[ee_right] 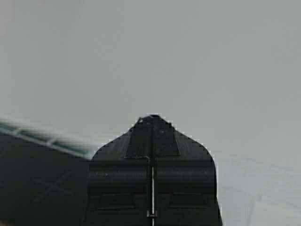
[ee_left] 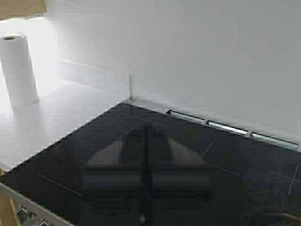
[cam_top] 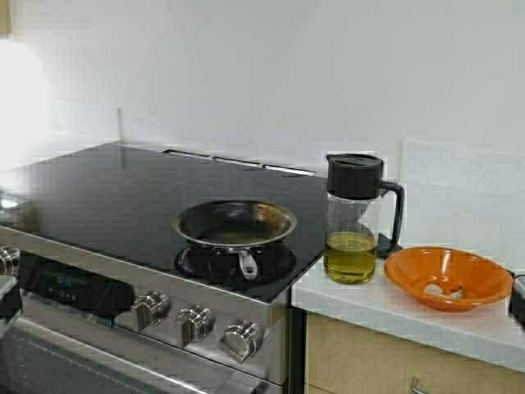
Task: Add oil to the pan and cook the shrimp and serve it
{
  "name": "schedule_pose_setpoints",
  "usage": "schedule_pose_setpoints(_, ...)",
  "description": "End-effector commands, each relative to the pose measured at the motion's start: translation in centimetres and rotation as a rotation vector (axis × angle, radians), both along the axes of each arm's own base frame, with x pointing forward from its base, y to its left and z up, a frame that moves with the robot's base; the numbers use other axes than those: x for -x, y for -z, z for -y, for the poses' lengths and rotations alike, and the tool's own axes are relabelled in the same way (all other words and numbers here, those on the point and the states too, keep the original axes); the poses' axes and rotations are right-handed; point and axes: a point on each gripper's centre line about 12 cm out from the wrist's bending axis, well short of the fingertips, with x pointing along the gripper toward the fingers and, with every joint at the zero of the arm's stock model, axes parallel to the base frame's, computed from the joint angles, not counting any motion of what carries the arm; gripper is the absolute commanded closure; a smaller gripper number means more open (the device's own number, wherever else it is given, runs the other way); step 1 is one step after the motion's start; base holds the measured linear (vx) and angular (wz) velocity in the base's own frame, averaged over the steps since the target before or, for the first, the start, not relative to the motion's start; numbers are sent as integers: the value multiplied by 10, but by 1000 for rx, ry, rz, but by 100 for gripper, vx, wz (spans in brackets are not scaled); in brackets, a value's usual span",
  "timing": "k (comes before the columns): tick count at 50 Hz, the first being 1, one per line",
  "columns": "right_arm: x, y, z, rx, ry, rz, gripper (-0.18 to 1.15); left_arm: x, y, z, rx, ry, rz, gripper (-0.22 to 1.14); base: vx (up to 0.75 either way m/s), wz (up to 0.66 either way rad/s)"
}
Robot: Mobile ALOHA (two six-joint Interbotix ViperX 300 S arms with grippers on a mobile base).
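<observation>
The pan point(cam_top: 235, 223) sits on the black cooktop's point(cam_top: 98, 193) front right burner, its short handle pointing toward the knobs. Right of the stove, on the white counter point(cam_top: 394, 308), stands the clear jug with the oil point(cam_top: 350, 256) filling its lower part under a black lid. Beside it an orange bowl point(cam_top: 484, 279) holds the pale shrimp point(cam_top: 445, 289). My left gripper point(ee_left: 146, 132) hovers shut over the bare cooktop, with nothing in it. My right gripper point(ee_right: 153, 118) is shut and empty, facing the white wall. Only slivers of both arms show at the high view's edges.
A paper towel roll point(ee_left: 18, 70) stands on the counter left of the stove. Steel knobs point(cam_top: 193, 322) line the stove's front. A white wall backs the cooktop, with a vent strip point(cam_top: 238, 162) along its rear edge.
</observation>
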Motion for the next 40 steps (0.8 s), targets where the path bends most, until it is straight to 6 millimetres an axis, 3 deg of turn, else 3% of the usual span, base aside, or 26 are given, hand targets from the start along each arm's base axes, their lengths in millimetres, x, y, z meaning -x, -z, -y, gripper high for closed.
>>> schedule_pose_setpoints(1, -4, 0, -14, -16, -71, -13, 91, -2, -6, -2, -2, -8, 11, 93, 0, 0)
schedule_pose_setpoints(5, -12, 3, -36, -26, -170, -59, 61, -2, -5, -2, 2, -8, 11, 85, 0, 0)
schedule_pose_setpoints(11, -30, 14, -66, -13, -279, -157, -5, -2, -4, -2, 0, -8, 6, 88, 0, 0)
schedule_pose_setpoints(13, -37, 21, -72, -8, -294, -193, -16, -2, -2, -1, 2, -6, 3, 89, 0, 0)
schedule_pose_setpoints(20, -50, 54, -81, -12, -304, -270, -2, -1, 0, -2, 5, -7, -2, 89, 0, 0)
schedule_pose_setpoints(31, -40, 122, -91, -143, -266, -356, -3, -1, 1, -1, 6, -6, -3, 89, 0, 0)
schedule_pose_setpoints(40, -31, 164, -97, -190, -181, -427, -3, 0, 2, -1, 3, -7, -6, 89, 0, 0)
